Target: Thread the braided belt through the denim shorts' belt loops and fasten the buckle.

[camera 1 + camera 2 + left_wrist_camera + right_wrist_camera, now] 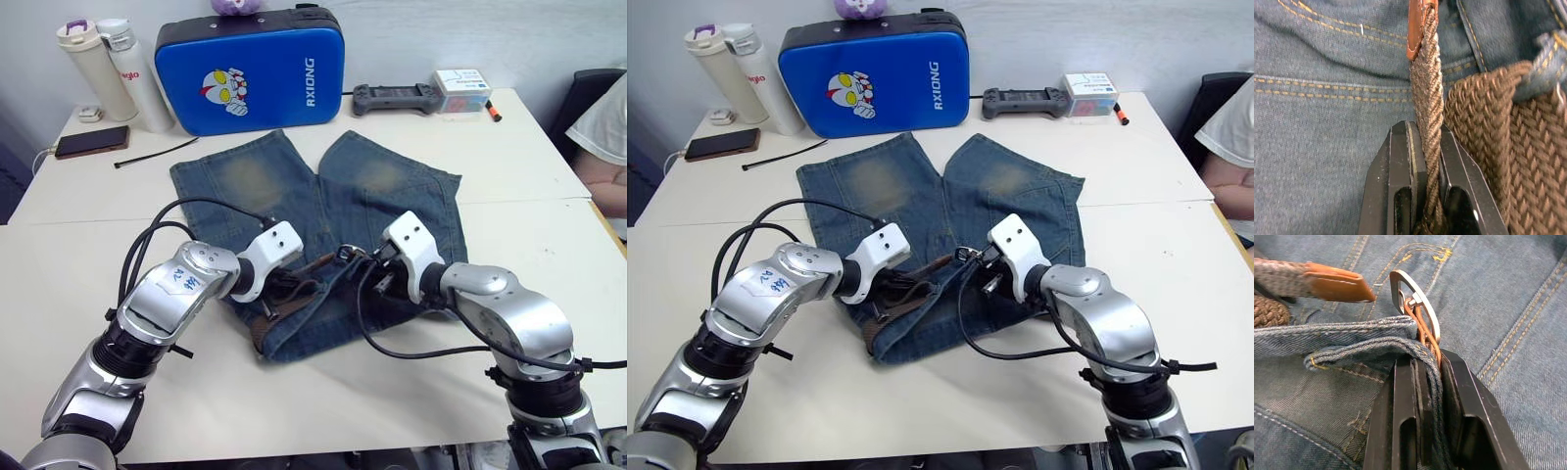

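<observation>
The denim shorts [323,186] lie flat mid-table, legs pointing away and the waistband towards me. The braided belt [1488,132] runs along the waistband and passes under a belt loop [1547,54]. My left gripper [1425,132] is shut on the strap a short way behind its leather tip [1419,29]. My right gripper [1427,362] is shut on a fold of the waistband [1352,340] together with the belt's buckle end. The silver buckle [1415,303] stands just beyond its fingertips. The leather tip [1337,286] hovers close beside the buckle, apart from it.
A blue padded case [250,69] and two bottles [113,69] stand at the table's back. A phone [90,142], a black cable tie [157,152], a game controller [397,98] and a white box [460,88] lie nearby. A person [607,127] sits at the right edge.
</observation>
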Action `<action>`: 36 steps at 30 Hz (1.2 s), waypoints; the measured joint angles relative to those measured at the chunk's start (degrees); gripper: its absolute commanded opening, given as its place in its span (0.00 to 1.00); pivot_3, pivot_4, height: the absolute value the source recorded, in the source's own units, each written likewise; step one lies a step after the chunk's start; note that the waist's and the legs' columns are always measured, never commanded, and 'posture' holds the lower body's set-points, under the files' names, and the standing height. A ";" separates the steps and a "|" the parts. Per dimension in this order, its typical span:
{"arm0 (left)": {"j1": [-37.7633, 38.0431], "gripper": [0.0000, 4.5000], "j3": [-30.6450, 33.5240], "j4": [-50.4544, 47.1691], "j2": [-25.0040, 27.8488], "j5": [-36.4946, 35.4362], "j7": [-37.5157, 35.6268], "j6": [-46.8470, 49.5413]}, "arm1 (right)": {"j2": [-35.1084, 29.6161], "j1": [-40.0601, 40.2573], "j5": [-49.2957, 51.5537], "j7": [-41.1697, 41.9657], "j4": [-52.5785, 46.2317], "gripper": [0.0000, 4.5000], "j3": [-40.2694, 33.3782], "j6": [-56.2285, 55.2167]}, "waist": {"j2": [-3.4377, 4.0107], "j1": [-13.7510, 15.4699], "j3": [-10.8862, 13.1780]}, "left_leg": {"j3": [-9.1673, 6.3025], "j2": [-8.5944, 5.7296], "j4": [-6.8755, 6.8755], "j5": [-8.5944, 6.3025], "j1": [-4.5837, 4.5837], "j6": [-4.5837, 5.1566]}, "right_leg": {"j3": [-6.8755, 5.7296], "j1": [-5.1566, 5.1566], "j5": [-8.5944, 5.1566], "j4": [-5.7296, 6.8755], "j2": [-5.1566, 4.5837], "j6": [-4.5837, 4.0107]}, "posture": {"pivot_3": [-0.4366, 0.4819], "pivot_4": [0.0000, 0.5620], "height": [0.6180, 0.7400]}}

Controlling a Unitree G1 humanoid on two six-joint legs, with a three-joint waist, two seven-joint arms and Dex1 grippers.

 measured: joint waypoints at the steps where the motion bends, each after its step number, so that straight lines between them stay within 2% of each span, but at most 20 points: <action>1: -0.09 0.00 0.00 0.00 -0.04 -0.01 0.04 0.08 | 0.00 -0.14 0.36 -0.28 -0.01 0.01 0.00 0.25 | 0.00 0.00 0.00 | 0.00 0.00 0.00 0.00 0.00 0.00 | 0.00 0.00 0.00 0.00 0.00 0.00 | 0.48 0.27 1.00; 6: -2.22 0.00 -0.92 0.52 -2.56 0.31 1.43 0.46 | 0.53 -0.29 1.61 -1.16 -1.60 0.01 0.18 1.07 | 0.00 -0.04 0.00 | 0.00 0.00 -0.01 0.00 0.00 0.00 | 0.00 0.00 0.00 0.01 0.00 0.00 | 0.48 0.27 1.00; 11: -4.29 0.00 -0.67 2.66 -9.34 0.33 5.12 3.36 | 0.52 -0.49 2.29 -1.81 -2.59 0.01 0.53 1.40 | 0.00 -0.11 0.00 | 0.01 0.01 -0.02 0.00 0.00 0.00 | 0.00 -0.01 0.00 0.04 0.02 0.00 | 0.48 0.27 1.00; 20: -5.61 0.00 0.09 4.64 -12.81 0.41 8.64 5.72 | -0.03 -0.61 3.08 -2.00 -3.91 0.01 2.35 1.38 | 0.00 -0.49 0.00 | -0.01 0.01 -0.02 0.00 0.00 -0.01 | -0.01 -0.02 0.00 0.08 0.02 0.00 | 0.48 0.27 1.00; 23: -6.85 0.00 -1.06 6.57 -14.39 0.89 9.08 4.52 | -5.30 -1.05 2.46 -0.11 -5.21 0.01 6.77 -1.83 | 0.00 -0.49 0.00 | 0.00 0.00 -0.02 0.00 0.00 0.00 | -0.02 -0.02 0.00 -0.01 0.01 0.00 | 0.48 0.27 1.00; 29: -8.85 0.00 -4.50 9.35 -14.93 1.90 8.48 1.07 | -12.00 -1.05 0.00 2.86 -5.00 0.01 9.98 -8.31 | -0.01 -0.24 0.00 | 0.01 -0.02 -0.02 0.00 0.00 0.00 | -0.01 -0.02 0.00 -0.02 -0.01 0.00 | 0.48 0.27 1.00; 31: -9.31 0.00 -5.20 9.58 -15.43 2.24 8.36 0.47 | -13.64 -1.04 -0.38 4.20 -4.75 0.25 10.05 -10.09 | -0.01 -0.05 0.00 | 0.02 -0.02 0.01 0.00 -0.01 0.00 | -0.01 -0.02 0.00 -0.02 -0.01 0.00 | 0.48 0.27 1.00; 32: -9.42 0.00 -5.34 9.59 -15.57 2.40 8.37 0.07 | -13.98 -1.04 -0.20 5.16 -4.80 0.30 10.08 -10.75 | -0.01 0.00 0.00 | 0.00 -0.02 0.00 0.00 -0.01 0.00 | -0.02 -0.02 0.00 -0.03 -0.01 0.00 | 0.48 0.27 1.00; 34: -10.04 0.00 -5.72 9.58 -15.80 2.68 8.31 -0.82 | -14.59 -0.90 0.72 7.56 -5.13 0.49 10.07 -12.30 | -0.01 0.06 0.00 | 0.01 -0.02 0.01 0.00 -0.01 0.00 | -0.01 -0.02 0.00 -0.04 -0.01 0.00 | 0.48 0.27 1.00; 35: -10.12 0.00 -5.87 9.57 -15.76 2.71 8.23 -1.06 | -15.51 -0.87 1.22 8.54 -5.31 0.63 9.97 -12.57 | -0.01 0.07 0.00 | 0.02 -0.02 0.01 0.00 -0.01 0.00 | -0.01 -0.01 0.00 -0.04 -0.01 0.00 | 0.48 0.27 1.00; 36: -10.13 0.00 -5.99 9.57 -15.77 2.76 8.18 -1.23 | -15.92 -0.84 1.65 9.11 -5.46 0.70 9.69 -12.68 | -0.01 0.07 0.00 | 0.01 -0.02 0.01 0.00 -0.01 0.00 | -0.01 -0.01 0.00 -0.03 -0.01 0.00 | 0.48 0.27 1.00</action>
